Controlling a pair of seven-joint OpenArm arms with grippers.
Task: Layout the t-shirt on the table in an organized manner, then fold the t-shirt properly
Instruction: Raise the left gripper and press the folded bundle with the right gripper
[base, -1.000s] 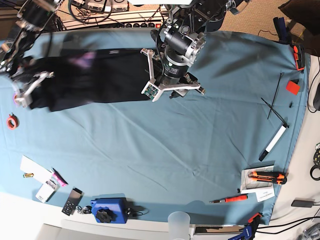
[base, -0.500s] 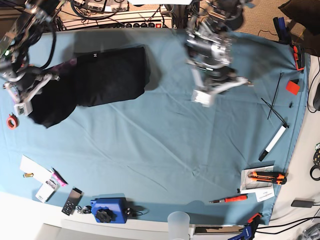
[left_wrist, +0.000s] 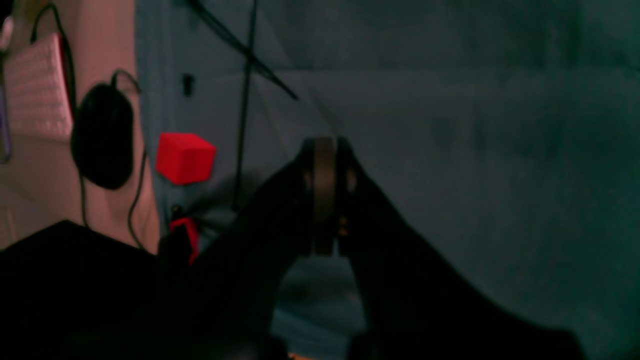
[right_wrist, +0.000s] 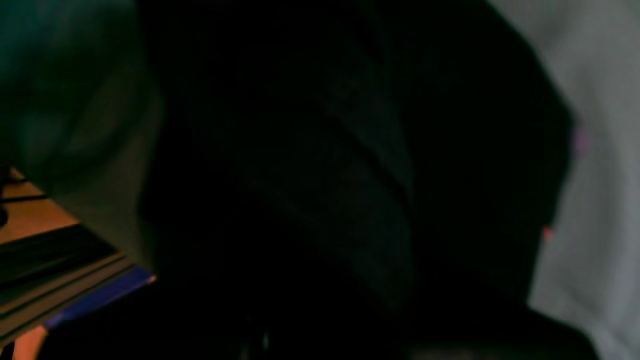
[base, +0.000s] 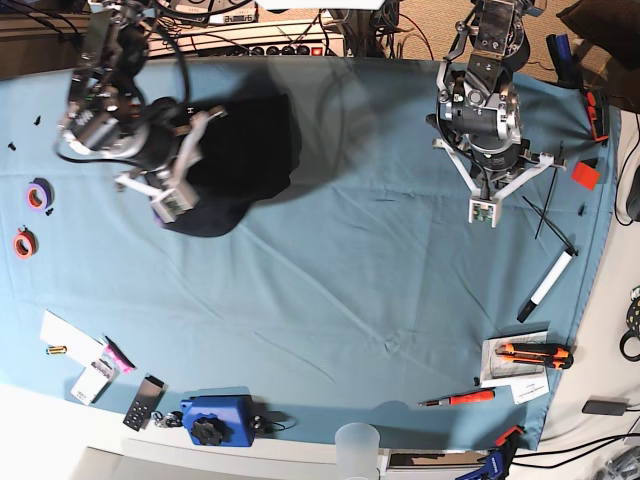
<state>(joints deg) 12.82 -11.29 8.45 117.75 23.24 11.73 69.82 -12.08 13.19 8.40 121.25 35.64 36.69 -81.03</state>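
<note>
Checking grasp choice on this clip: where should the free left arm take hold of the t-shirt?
Judging from the base view, the t-shirt lies bunched under the right tool. Its free right edge looks best: come in from the bare table side and pinch a corner.

The t-shirt lies bunched on the table in the upper left of the base view. The right gripper sits over its left edge. The left gripper hangs above the table at upper right, well apart from the shirt. A cube rests near the right edge, a marker below it. A knife and screwdriver lie at lower right. Tape rolls occupy the left edge. A box sits at the bottom edge.
</note>
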